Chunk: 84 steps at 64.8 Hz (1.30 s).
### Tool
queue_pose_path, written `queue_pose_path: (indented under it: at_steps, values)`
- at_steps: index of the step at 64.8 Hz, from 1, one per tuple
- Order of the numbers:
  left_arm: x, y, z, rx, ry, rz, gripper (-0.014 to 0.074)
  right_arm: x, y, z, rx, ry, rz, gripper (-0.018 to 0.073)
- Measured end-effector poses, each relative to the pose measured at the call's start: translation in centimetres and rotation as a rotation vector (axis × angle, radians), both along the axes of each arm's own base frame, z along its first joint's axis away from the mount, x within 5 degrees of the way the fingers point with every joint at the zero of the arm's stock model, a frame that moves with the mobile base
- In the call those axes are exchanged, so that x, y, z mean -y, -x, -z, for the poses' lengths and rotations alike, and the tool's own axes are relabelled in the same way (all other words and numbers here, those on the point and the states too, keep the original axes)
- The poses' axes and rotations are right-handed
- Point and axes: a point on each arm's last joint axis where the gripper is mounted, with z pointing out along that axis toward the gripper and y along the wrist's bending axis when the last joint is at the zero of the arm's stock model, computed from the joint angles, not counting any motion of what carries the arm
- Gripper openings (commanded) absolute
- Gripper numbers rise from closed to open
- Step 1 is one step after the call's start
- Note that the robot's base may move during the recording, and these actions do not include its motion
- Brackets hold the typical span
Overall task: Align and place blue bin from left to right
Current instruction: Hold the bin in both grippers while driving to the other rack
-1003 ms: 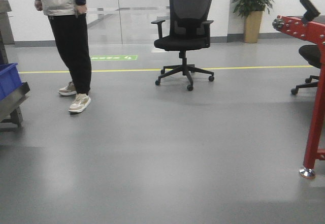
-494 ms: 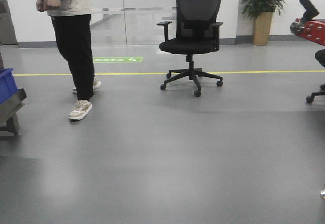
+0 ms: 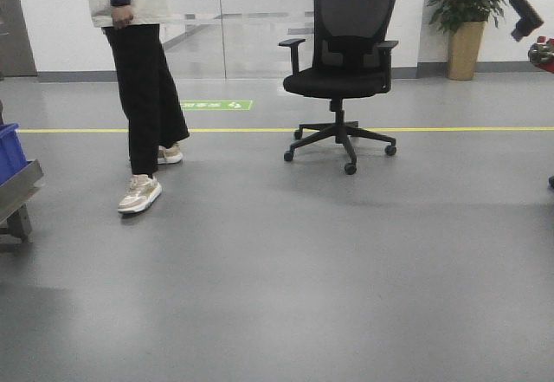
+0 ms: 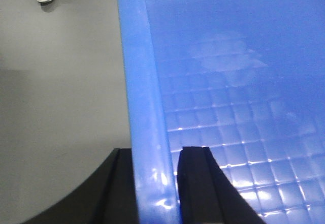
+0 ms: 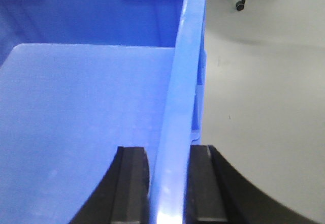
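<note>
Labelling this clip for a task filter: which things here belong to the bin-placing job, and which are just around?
Job: bright blue plastic bin; left gripper and right gripper, each clamped on its rim.
Just around: black mesh office chair; person in black trousers; potted green plant; royal-blue crate at left edge.

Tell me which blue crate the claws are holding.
The blue bin, its rims pinched by the left claw and right claw; the other blue crate sits on a metal rack at far left, untouched.
</note>
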Motion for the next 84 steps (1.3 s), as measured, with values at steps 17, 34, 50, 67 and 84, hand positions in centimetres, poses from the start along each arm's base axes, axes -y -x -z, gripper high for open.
queue_pose_path:
  at_steps: [17, 34, 50, 67, 84]
  values:
    - [0.02, -0.02, -0.02, 0.003, 0.002, 0.002, -0.0016, 0.00, -0.01, -0.01, 0.002, 0.000, 0.000, -0.0071]
    - [0.02, -0.02, -0.02, 0.003, 0.002, 0.002, -0.0016, 0.01, -0.01, -0.01, 0.002, 0.001, 0.001, -0.0071]
    - [0.02, -0.02, -0.02, 0.003, 0.002, 0.002, -0.0016, 0.01, -0.01, -0.01, 0.002, 0.001, 0.001, -0.0071]
    - [0.02, -0.02, -0.02, 0.003, 0.002, 0.002, -0.0016, 0.01, -0.01, -0.01, 0.002, 0.001, 0.001, -0.0071]
    - [0.02, -0.01, -0.01, 0.002, 0.002, 0.001, -0.0016, 0.01, -0.01, -0.01, 0.002, 0.001, 0.001, -0.0071]
